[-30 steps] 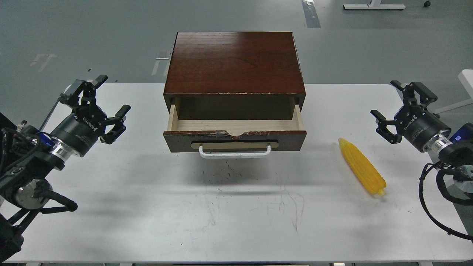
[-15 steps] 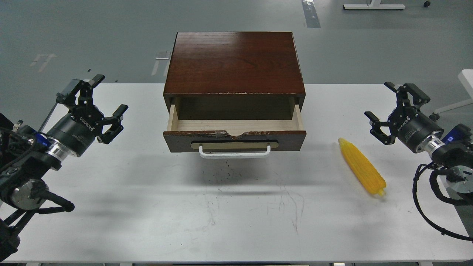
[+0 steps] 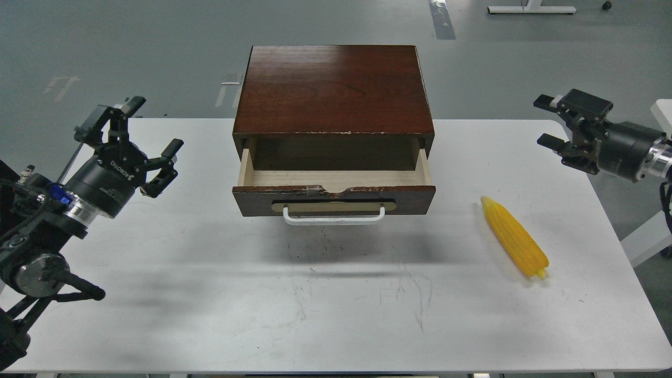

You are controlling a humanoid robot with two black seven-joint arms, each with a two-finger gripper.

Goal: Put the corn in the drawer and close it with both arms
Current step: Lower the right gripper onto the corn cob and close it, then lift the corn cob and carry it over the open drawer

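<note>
Head view: corn [image 3: 514,237] lies flat on the worktop [image 3: 336,304], tip pointing up-left, well below and to the inner side of the right gripper [image 3: 548,121]. Nothing touches it. Drawer [image 3: 334,184] stands pulled open, pale inside bare, white handle [image 3: 334,216] facing the robot; corn sits beside its right end, apart from it.

Change over the last second: right gripper rose and swung outward toward the far right corner of the worktop, now higher and farther from the corn than before. Its jaws are spread, holding nothing. Left gripper [image 3: 142,139] shifted only slightly upward; jaws also spread and empty, hovering left of the drawer, well apart from it. Corn and drawer have not moved.

Judgement: task not begun in effect; the right arm looks to be repositioning for a reach, not yet descending. The corn lies diagonally, so the jaws will likely need to turn across its width.

Obstructions: none on the worktop between the right jaws and the corn, nor between corn and drawer. Cabinet [image 3: 334,86] top overhangs the rear of the drawer, so the drop must go in near the front.
</note>
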